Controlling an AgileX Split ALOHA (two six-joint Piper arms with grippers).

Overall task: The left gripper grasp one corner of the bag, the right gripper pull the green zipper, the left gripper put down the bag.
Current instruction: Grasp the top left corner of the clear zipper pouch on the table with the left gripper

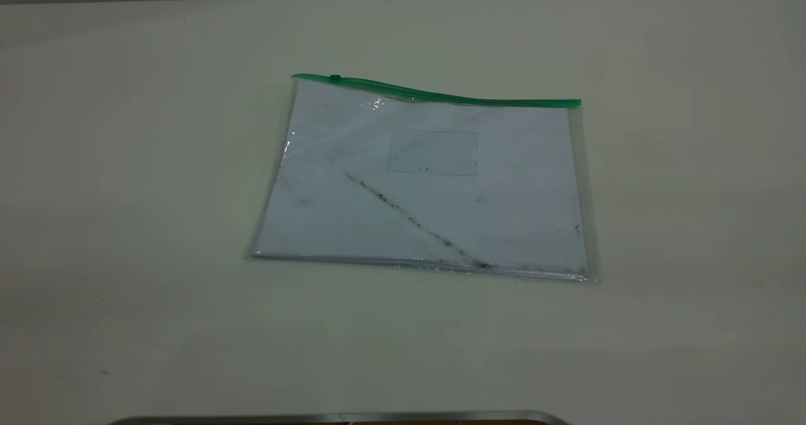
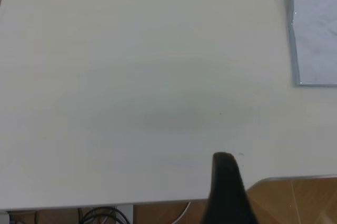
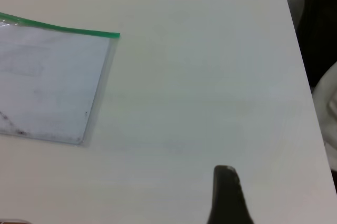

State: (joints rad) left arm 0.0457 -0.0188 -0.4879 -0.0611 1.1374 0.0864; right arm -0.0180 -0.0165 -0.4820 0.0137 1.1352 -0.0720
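Observation:
The bag (image 1: 422, 186) lies flat on the table, a clear pouch holding white paper with a dark diagonal streak and a small card pocket. The green zipper (image 1: 441, 94) runs along its far edge, with the slider tab (image 1: 335, 77) near the left end. Neither gripper shows in the exterior view. In the left wrist view a dark part of my left gripper (image 2: 226, 182) sits over the table edge, well away from the bag's corner (image 2: 316, 29). In the right wrist view a dark part of my right gripper (image 3: 226, 192) is over bare table, apart from the bag (image 3: 47, 82) and the zipper's end (image 3: 58, 27).
The pale table (image 1: 126, 223) spreads wide around the bag. Its near edge (image 2: 295, 178) shows in the left wrist view, with wooden floor below. A dark object (image 3: 321, 29) stands beyond the table's far side edge. A metal rim (image 1: 340, 417) lies at the exterior view's bottom.

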